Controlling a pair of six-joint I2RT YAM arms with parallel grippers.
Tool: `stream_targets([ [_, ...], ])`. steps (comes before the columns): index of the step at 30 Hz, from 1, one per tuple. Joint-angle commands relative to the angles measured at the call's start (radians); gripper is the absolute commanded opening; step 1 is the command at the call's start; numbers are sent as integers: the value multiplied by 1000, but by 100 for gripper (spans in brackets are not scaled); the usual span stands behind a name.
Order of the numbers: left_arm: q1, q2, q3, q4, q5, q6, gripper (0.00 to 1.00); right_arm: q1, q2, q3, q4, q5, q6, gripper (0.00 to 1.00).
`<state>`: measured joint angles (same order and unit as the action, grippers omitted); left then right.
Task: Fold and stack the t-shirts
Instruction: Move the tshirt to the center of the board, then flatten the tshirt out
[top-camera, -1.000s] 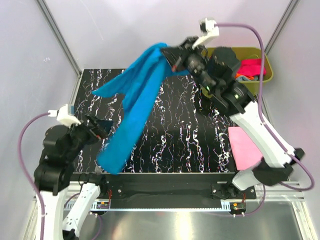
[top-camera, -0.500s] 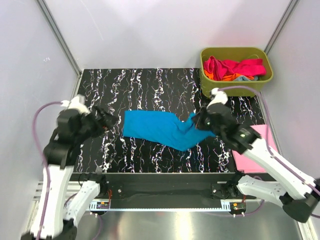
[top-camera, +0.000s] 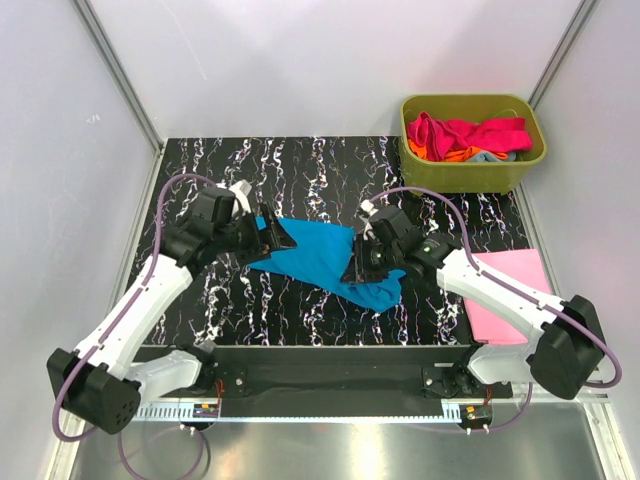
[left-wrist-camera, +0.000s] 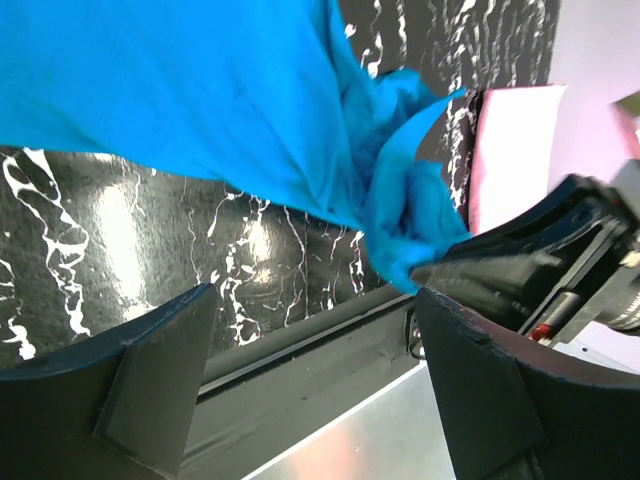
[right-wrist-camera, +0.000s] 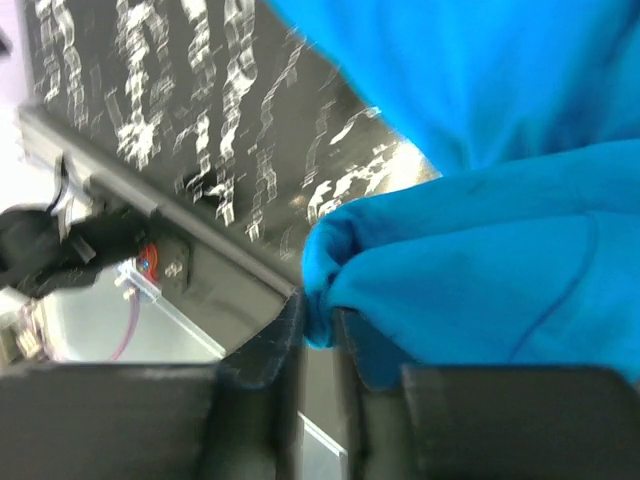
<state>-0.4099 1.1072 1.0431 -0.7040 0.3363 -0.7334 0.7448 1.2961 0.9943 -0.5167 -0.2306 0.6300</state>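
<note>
Dropped flat, the cyan t-shirt (top-camera: 315, 256) lies stretched between left gripper (top-camera: 268, 232), gaping, and right gripper (top-camera: 357, 270), pinching its bunched end

— What colour are the arms?
— The left arm (top-camera: 140, 300) and right arm (top-camera: 505, 290) have white shells, with black joints and black bases.
— Any cables?
— One purple cable (top-camera: 420, 189) loops along each arm. The fingers (left-wrist-camera: 150, 400) are matte black wedges, and there's a white block (top-camera: 240, 192) at each wrist.
</note>
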Motion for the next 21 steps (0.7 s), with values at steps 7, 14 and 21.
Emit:
stream_targets([
  [7, 57, -35, -35, 44, -51, 19, 86, -34, -21, 88, -326, 224, 101, 83],
  [14, 108, 95, 12, 28, -207, 40, 86, -306, 48, 142, -241, 215, 160, 74],
  [21, 108, 403, 214, 41, -333, 218, 82, -308, 373, 335, -220, 146, -13, 74],
])
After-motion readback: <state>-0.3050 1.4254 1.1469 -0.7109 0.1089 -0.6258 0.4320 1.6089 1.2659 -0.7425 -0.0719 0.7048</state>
